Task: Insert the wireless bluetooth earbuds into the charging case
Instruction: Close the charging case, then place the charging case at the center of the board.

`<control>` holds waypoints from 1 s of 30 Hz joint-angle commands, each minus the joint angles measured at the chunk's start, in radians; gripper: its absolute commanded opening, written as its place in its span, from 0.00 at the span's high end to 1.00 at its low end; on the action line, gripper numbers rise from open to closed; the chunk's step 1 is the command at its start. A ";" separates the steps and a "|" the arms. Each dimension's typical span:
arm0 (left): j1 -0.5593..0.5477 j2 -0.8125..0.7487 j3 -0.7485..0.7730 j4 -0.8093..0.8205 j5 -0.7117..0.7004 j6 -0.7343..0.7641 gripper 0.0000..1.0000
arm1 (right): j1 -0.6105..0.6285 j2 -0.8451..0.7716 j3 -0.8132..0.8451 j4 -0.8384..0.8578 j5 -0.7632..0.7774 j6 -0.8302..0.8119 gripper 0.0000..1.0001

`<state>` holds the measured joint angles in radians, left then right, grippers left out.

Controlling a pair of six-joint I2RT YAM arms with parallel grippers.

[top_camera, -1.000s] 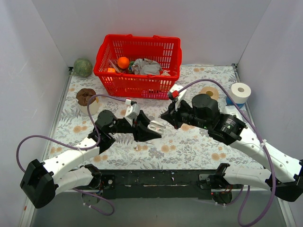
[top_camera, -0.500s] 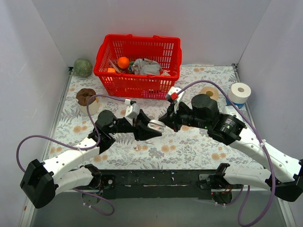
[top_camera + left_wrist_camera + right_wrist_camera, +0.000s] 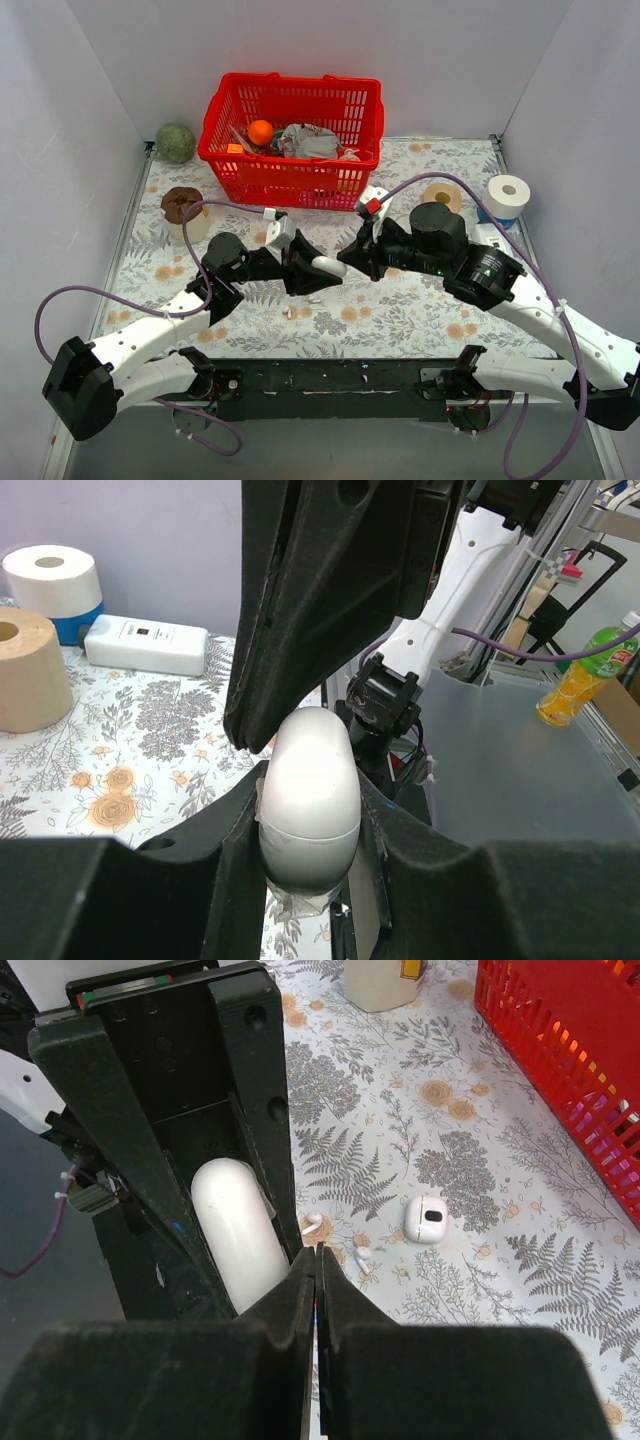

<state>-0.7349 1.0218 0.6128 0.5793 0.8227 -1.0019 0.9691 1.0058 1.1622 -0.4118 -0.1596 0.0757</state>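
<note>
A cloth printed with flowers and ferns covers the table (image 3: 400, 320), with plain white walls on three sides. Two wireless bluetooth earbuds (image 3: 313, 1223) lie loose on this cloth, close together but apart, neither of them in a case. Just beyond them, toward the red basket (image 3: 292, 180), sits a small white case (image 3: 427, 1218) with a dark spot on its face.

The larger white charging case (image 3: 308, 780), oval and closed, is lifted off the cloth. The left gripper (image 3: 318, 270) clamps it, one finger on each long side, so its rounded end sticks out past the fingertips. The right gripper (image 3: 316, 1260) has its jaws pressed tight together with nothing between them. Its tips point at the exposed end of the charging case, right at its surface; I cannot tell whether they actually touch it.

Farther out, the red basket stands at the back of the table and holds an orange ball (image 3: 261, 131) among crumpled items. A green ball (image 3: 175, 142) rests in the far left corner. A white paper roll (image 3: 508, 195) and a brown tape roll (image 3: 441, 195) stand at the far right, and a white box (image 3: 147, 643) lies near them.
</note>
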 commanded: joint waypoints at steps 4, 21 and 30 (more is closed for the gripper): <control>0.000 -0.029 -0.004 -0.021 -0.086 -0.012 1.00 | -0.001 -0.049 -0.036 0.064 0.000 0.016 0.99; 0.272 0.288 0.146 -0.599 -0.583 -0.325 1.00 | -0.049 -0.108 -0.346 0.137 0.341 0.176 0.78; 0.282 0.518 0.217 -0.565 -0.701 -0.333 1.00 | -0.049 -0.139 -0.401 0.165 0.302 0.161 0.77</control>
<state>-0.4599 1.5013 0.7635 0.0048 0.2062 -1.3163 0.9222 0.8967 0.7750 -0.3206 0.1707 0.2333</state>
